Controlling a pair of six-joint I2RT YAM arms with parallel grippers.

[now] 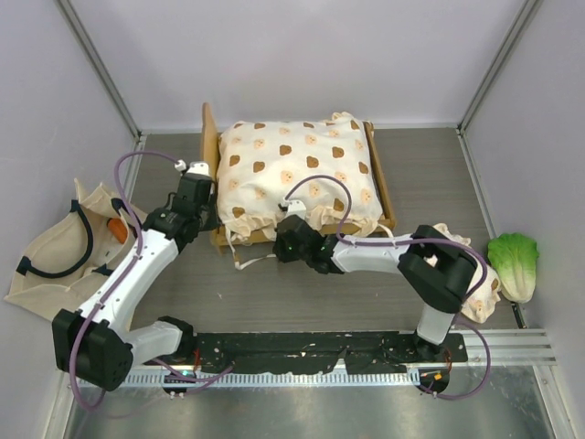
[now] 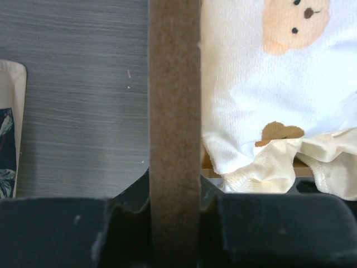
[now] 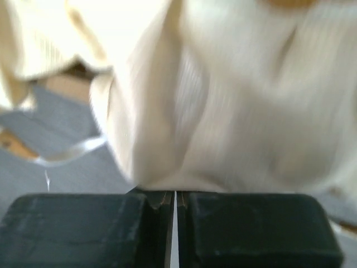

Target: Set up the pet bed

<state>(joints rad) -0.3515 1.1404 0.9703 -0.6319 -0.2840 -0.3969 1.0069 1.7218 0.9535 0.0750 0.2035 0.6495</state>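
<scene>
Left tool [image 2: 174, 215] grips the wooden headboard [image 2: 174, 100] of the pet bed [image 1: 386, 197]; right tool [image 3: 174, 196], nearly closed, is empty by the front edge of the bear-print cushion [image 1: 292, 169].

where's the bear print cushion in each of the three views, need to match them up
Top external: upper centre, the bear-print cushion lies on the bed frame.
Left wrist: the cushion takes up the right half, just right of the frame's wooden board.
Right wrist: the cushion is the blurred cream fabric filling most of the picture.
Shared landmark: the grey tabletop, visible in all three views.
</scene>
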